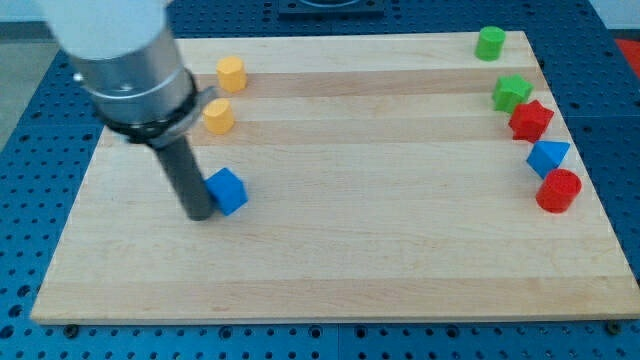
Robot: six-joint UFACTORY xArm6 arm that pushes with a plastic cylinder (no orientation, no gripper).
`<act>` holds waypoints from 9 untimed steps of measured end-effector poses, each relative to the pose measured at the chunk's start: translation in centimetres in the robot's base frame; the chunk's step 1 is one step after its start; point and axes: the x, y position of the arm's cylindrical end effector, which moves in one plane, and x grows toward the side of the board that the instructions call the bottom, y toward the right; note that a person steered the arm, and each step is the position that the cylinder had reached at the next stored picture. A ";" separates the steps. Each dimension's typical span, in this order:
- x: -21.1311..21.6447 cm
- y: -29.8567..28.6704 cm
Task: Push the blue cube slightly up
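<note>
Tip: my tip (200, 214), a dark matte rod end without jaws, is pressed against the blue cube's left.
Blue cube: the blue cube (228, 190) is seen on the pale wood-grain tabletop (380, 250).

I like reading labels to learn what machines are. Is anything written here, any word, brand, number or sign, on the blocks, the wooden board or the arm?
None: no text can be read anywhere in this view.
The blue cube, the other coloured blocks, the wooden board and the arm's grey body all show plain surfaces.
My tip sits just at the view's left of the blue cube.
</note>
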 end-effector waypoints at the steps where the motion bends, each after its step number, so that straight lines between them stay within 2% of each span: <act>1: -1.2 5.3; 3: -3.0 13.4; 5: -2.0 13.6; 6: -1.0 11.7; 8: -1.5 4.4; 9: -4.9 4.4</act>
